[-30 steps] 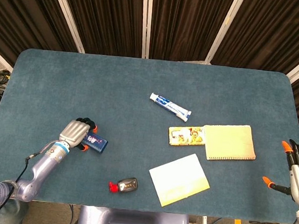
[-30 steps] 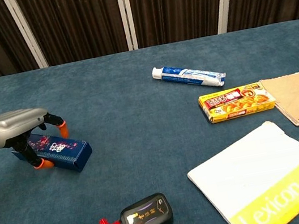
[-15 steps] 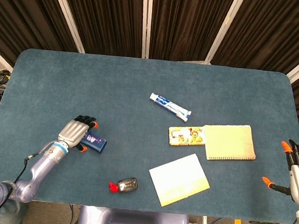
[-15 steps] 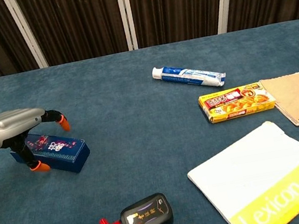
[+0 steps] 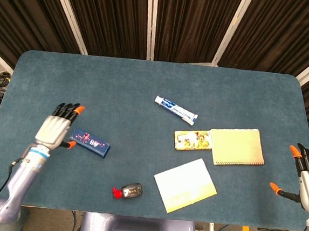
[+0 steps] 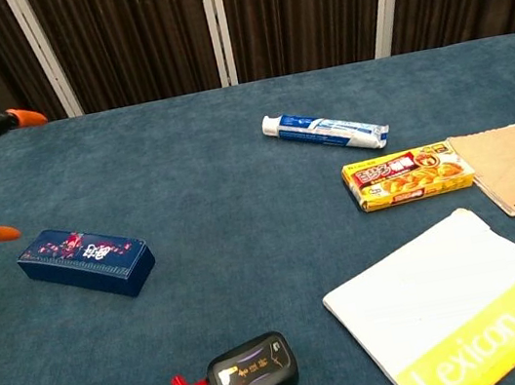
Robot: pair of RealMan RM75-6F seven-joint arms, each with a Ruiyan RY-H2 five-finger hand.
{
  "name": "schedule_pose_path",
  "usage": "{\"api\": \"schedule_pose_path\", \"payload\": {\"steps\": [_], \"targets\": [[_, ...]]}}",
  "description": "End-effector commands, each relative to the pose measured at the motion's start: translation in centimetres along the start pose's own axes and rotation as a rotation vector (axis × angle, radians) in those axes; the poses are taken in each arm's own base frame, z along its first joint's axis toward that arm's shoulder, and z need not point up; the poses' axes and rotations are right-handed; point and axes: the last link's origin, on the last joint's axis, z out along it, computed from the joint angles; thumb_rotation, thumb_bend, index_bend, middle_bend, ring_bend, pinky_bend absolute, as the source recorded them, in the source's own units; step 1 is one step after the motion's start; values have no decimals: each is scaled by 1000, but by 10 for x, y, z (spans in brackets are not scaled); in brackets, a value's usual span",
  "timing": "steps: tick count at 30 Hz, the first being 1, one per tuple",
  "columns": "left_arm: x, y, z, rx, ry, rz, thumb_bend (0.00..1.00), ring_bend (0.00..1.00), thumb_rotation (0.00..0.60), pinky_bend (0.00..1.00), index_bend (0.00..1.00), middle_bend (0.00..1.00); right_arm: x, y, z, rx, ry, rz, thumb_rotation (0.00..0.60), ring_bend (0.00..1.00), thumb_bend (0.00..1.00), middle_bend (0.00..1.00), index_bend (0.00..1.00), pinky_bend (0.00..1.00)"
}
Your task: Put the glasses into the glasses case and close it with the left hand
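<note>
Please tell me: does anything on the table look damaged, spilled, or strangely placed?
Nothing stands out. The blue glasses case lies closed and flat, the toothpaste tube and small black bottle lie on their sides with no spill, and both hands are open.

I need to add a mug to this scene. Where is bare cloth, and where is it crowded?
The far strip behind the toothpaste is bare, as is the middle between the blue case and the curry box. It is crowded near right: box, notebook and Lexicon booklet cluster together.

Left hand (image 5: 56,127) released glasses case (image 5: 89,143), lifted clear, fingers spread; case lies alone.
</note>
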Motion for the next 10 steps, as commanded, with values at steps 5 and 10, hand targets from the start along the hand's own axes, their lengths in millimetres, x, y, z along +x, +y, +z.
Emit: {"api": "schedule_pose_path", "payload": {"steps": [5, 10], "targets": [[30, -30, -80, 127, 78, 1, 0, 0, 600, 0, 0, 0, 3, 0, -3, 22, 9, 15, 600, 0, 0, 0, 0, 0], [25, -41, -102, 158, 84, 1, 0, 0, 600, 0, 0, 0, 4, 1, -4, 28, 12, 24, 600, 0, 0, 0, 0, 0]]}}
